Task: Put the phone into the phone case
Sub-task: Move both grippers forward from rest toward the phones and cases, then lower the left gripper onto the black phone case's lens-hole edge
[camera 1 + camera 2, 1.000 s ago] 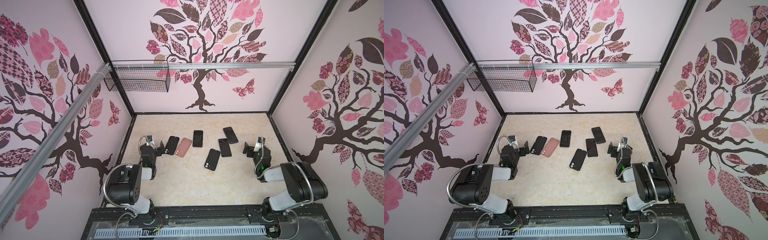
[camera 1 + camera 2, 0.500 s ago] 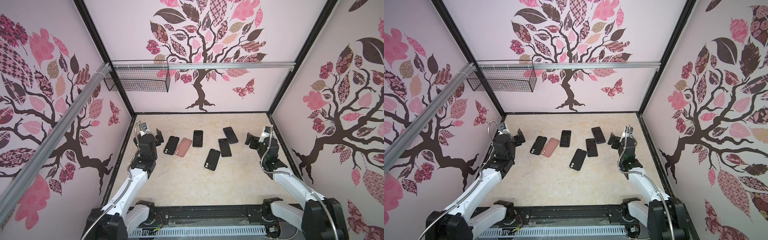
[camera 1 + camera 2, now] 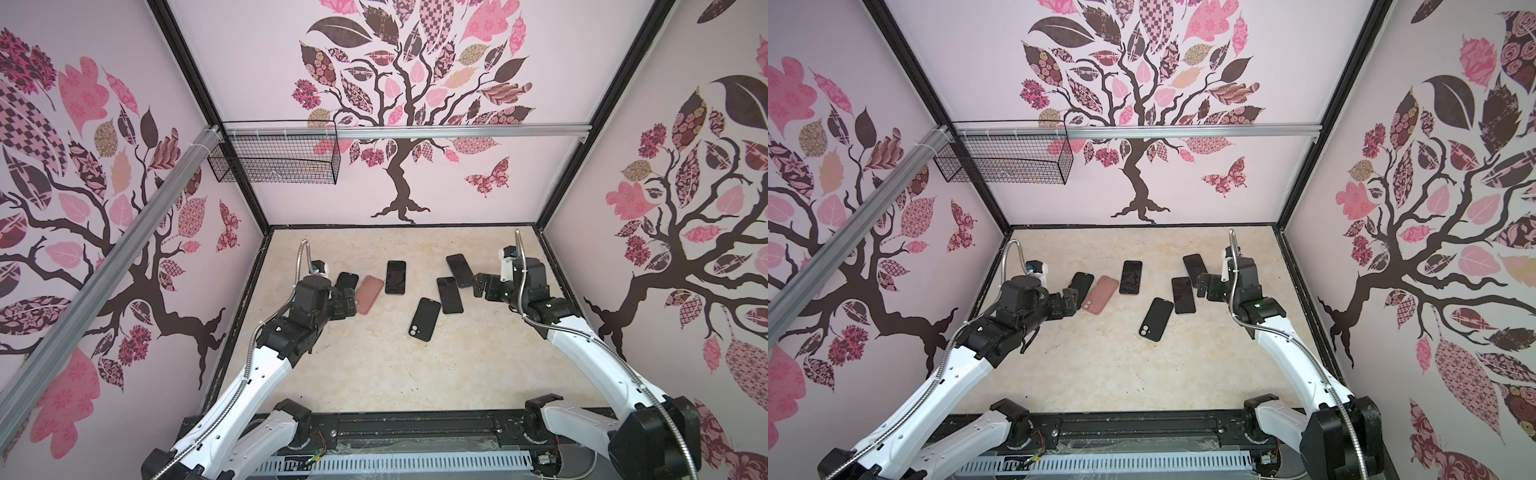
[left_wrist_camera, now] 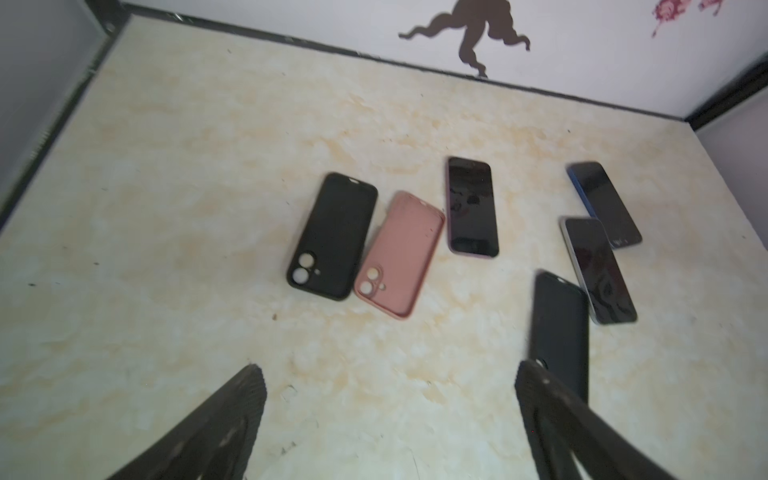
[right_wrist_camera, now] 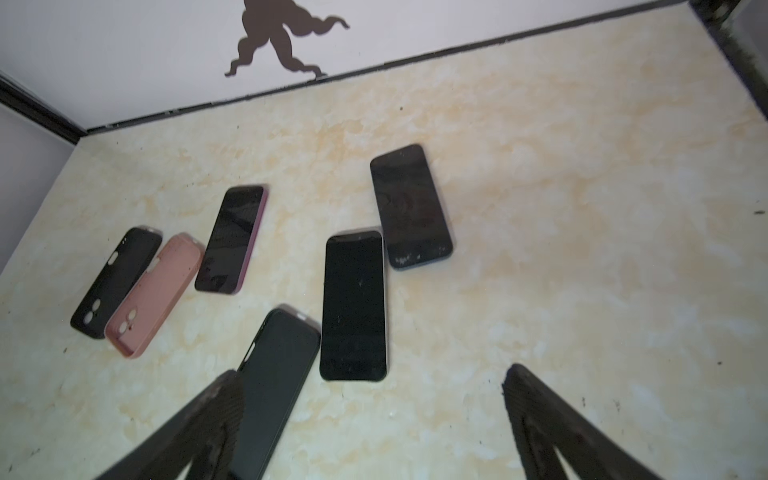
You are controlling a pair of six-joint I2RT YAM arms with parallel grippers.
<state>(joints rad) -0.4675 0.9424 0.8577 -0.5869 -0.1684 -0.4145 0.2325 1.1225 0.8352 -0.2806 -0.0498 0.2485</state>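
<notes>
- Six flat things lie on the back half of the pale marbled surface (image 3: 374,374), and none of them is held.
- Toward the left edge, a black case (image 4: 332,237) and a pink case (image 4: 399,254) lie side by side with their open sides up. Their near ends touch. Both long axes run front to back, leaning left at the near end. Both sets of camera holes point toward the front edge.
- Around the middle, toward the back edge, a purple-rimmed phone (image 3: 395,277) lies screen up. Its long axis runs almost straight from front to back.
- Right of the middle, a blue-rimmed phone (image 5: 409,205) lies screen up, with its far end leaning left.
- A silver-rimmed phone (image 5: 353,305) sits just in front of the blue-rimmed phone and nearly parallel to it. I cannot tell whether their corners touch.
- A second black case (image 3: 426,319) lies nearest the front. Its far end is just beside the silver-rimmed phone, and its camera hole is at the near end, which leans left.
- The left gripper (image 4: 388,372) hangs over the near ends of the two left-hand cases. Its fingers are spread wide with nothing between them.
- The right gripper (image 3: 478,286) hovers just right of the blue-rimmed and silver-rimmed phones. It is also spread wide and grips nothing.
</notes>
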